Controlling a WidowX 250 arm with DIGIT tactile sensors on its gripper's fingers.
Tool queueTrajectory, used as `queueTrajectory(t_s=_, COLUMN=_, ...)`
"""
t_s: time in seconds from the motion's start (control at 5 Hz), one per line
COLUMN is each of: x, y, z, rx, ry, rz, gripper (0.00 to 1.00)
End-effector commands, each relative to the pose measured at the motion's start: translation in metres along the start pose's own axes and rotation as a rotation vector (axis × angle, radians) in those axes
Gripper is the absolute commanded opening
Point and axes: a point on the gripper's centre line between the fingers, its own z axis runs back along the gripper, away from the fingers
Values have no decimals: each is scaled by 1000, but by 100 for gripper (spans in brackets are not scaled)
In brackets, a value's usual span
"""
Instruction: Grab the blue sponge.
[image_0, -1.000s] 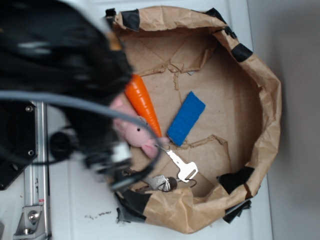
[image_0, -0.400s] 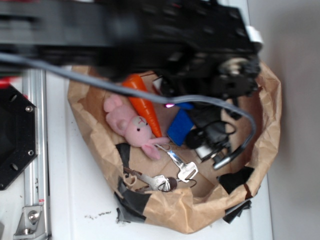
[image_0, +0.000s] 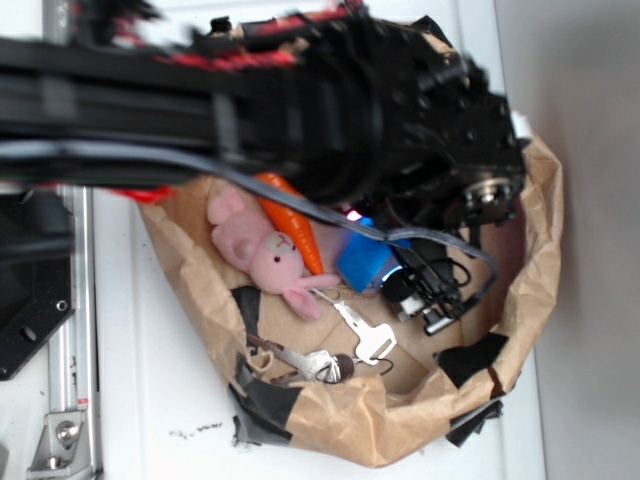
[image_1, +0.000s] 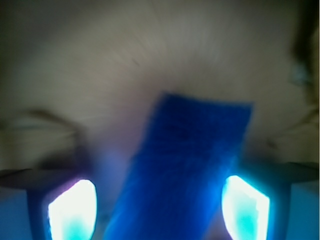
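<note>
The arm (image_0: 300, 100) is stretched across the top of the exterior view, blurred, and much of the bag (image_0: 535, 250) is covered by it. The bag is a brown paper one with rolled-down walls patched with black tape, laid open on a white table (image_0: 150, 400).

Inside the bag, the sponge (image_0: 365, 262) is seen as a bright blue patch near the middle of the floor, its upper part hidden under the arm. An orange carrot (image_0: 295, 225) lies just left of it, and a pink plush rabbit (image_0: 265, 258) is pressed against the carrot's other side. Keys (image_0: 362, 335) lie below the sponge, and a second set (image_0: 315, 365) rests near the taped lower wall.

In the wrist view the sponge (image_1: 185, 165) runs up the middle of the frame, between two glowing fingers (image_1: 72, 210). The gripper (image_1: 159, 207) is held open, with a gap left on each side of the sponge. Whether the fingers touch the bag floor cannot be told through the blur.
</note>
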Motion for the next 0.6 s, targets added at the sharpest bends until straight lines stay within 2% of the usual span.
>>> queueTrajectory(t_s=0.0, x=-14, y=11, z=-19, rx=80, ry=-36, rz=7, gripper=0)
queueTrajectory(t_s=0.2, x=-19, y=12, z=-11, rx=76, ry=-56, rz=-39, gripper=0)
queueTrajectory(t_s=0.4, x=-17, y=16, z=36, rx=87, ry=-145, rz=-183, gripper=0)
